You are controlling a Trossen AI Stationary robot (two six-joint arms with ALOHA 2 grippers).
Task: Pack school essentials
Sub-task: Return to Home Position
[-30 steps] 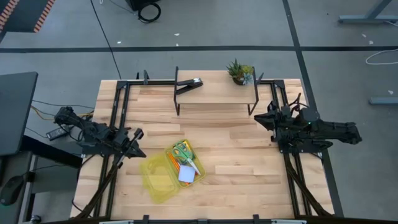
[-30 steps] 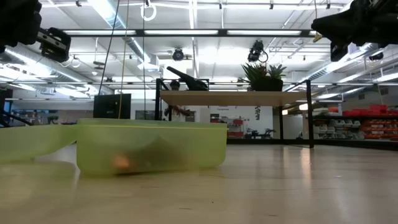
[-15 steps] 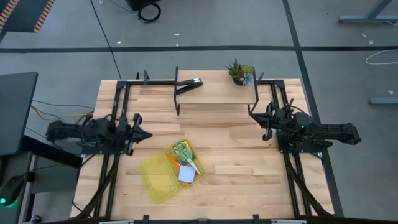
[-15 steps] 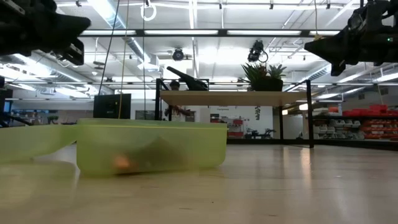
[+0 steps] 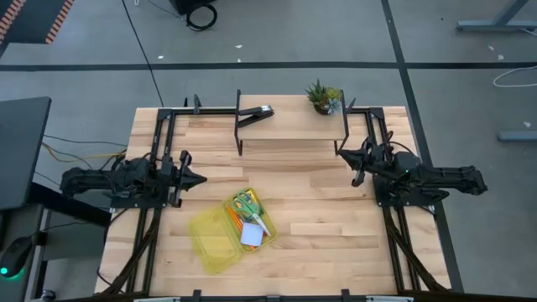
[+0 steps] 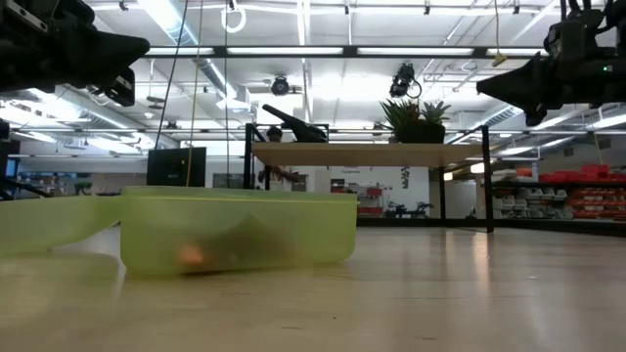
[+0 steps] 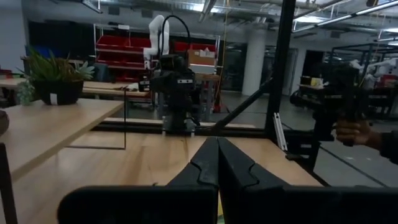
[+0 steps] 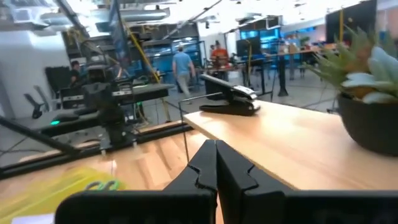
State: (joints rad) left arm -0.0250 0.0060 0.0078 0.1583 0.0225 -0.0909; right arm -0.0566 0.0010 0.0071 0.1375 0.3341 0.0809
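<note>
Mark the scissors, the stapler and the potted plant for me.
green-handled scissors [image 5: 244, 200]: high view, on the handles.
black stapler [image 8: 233, 101]: right wrist view, on its body.
potted plant [image 5: 323, 96]: high view, on the leaves.

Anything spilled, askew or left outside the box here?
Nothing stands out except the stapler outside the box, on the shelf. The scissors and notepad lie inside the open yellow-green box, nothing spilled beside it. The left gripper and right gripper are shut, clear of it.

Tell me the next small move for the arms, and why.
Probably just retract both to rest. The left gripper and right gripper are shut and empty at the table's sides; scissors and notepad lie in the box, and no loose stationery shows outside it except the stapler on the shelf.
</note>
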